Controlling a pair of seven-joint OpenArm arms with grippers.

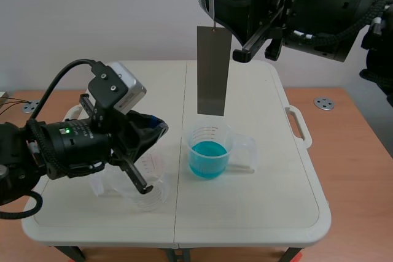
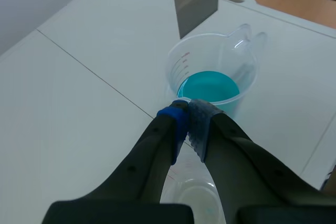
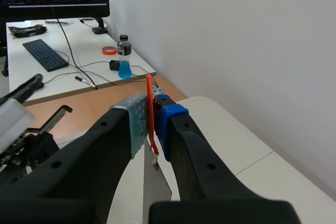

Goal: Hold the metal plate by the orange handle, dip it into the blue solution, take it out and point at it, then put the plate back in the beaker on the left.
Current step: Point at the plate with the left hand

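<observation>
Metal plate (image 1: 214, 70) is held hanging in the upper middle of the scene view, its orange handle (image 3: 148, 85) clamped by the right gripper (image 3: 150, 115), its lower edge just above the beaker of blue solution (image 1: 209, 151) at centre. The left gripper (image 2: 188, 109), closed on nothing, is aimed toward it from lower left, so pointing is judged to be in hand. The plate should be kept plumb over the solution, and the beaker's rim should not be knocked.
</observation>
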